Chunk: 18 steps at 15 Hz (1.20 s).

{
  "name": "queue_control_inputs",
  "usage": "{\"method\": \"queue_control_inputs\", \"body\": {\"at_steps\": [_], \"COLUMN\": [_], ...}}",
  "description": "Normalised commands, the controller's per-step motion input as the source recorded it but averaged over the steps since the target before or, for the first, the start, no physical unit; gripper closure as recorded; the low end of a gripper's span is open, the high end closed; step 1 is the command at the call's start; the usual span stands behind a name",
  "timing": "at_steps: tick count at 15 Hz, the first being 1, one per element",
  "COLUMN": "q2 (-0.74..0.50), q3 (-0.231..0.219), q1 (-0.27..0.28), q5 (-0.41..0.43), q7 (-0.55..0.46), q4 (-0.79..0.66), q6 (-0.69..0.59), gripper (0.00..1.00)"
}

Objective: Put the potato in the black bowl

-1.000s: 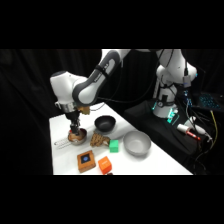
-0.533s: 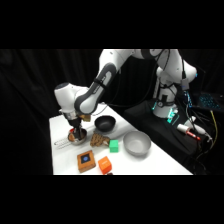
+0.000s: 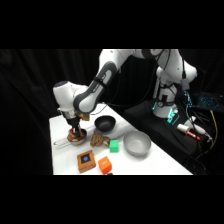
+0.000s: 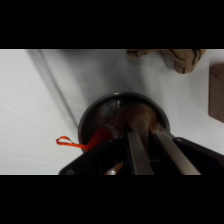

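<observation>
The potato (image 4: 137, 116), a tan-brown lump with a reddish patch, lies inside a small metal handled bowl (image 4: 87, 120) at the table's left. My gripper (image 4: 147, 132) reaches down into that bowl (image 3: 76, 138), its two fingers (image 4: 135, 150) pressed against the potato's sides. In the side view the gripper (image 3: 76, 131) covers part of the potato. The glossy black bowl (image 3: 105, 123) stands a short way to the right of the metal bowl and looks empty.
A brown striped lump (image 3: 99, 140) lies between the two bowls. A green cube (image 3: 114, 145), a grey bowl (image 3: 136, 143), an orange cube (image 3: 104, 164) and a wooden block (image 3: 86, 160) stand nearer the front. A metal handle (image 3: 62, 145) sticks out left.
The arm has come down from above the metal bowl until the gripper is inside it, at the potato.
</observation>
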Motion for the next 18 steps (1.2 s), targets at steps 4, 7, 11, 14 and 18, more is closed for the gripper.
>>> {"method": "queue_control_inputs", "body": {"at_steps": [4,7,11,14,18], "q2": [-0.43,-0.55,-0.55,-0.59,-0.73], "q3": [-0.110,-0.108,-0.068,-0.038,-0.016], "q1": [0.144,0.152,0.124,0.064,0.000], "q5": [-0.101,-0.178,-0.201,-0.171,-0.109], "q7": [0.13,0.15,0.14,0.11,0.07], "q4": [-0.20,-0.30,-0.38,-0.57,-0.83], "q6": [-0.15,-0.25,-0.21,-0.08,0.08], "gripper": [0.96,0.94,0.94,0.94,0.94]}}
